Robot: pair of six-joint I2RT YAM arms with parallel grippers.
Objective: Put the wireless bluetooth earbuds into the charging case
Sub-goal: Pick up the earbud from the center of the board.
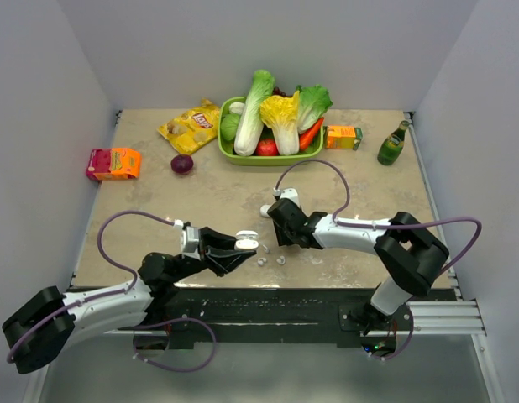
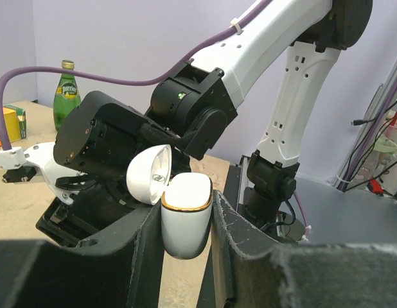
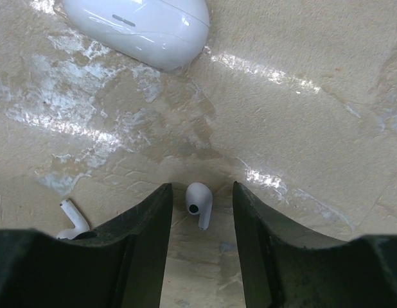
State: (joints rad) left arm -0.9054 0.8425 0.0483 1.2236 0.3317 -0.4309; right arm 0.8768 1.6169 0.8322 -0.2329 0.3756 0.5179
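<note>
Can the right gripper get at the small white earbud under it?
Probably yes: the right gripper stands open astride the small glossy white plastic earbud, nothing covering it.

The charging case [image 2: 184, 221] sits between the left gripper's [image 2: 185, 206] fingers. Just right of the case, on the table [image 1: 159, 197], an earbud [image 3: 198, 201] lies between the right gripper's [image 3: 200, 191] fingers, a second earbud [image 3: 73, 222] beside it. Far behind the case stands the basket [image 1: 227, 154].

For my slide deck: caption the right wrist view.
Open right tool straddles a white earbud on the table; a second earbud lies outside one finger, a white case ahead.
</note>
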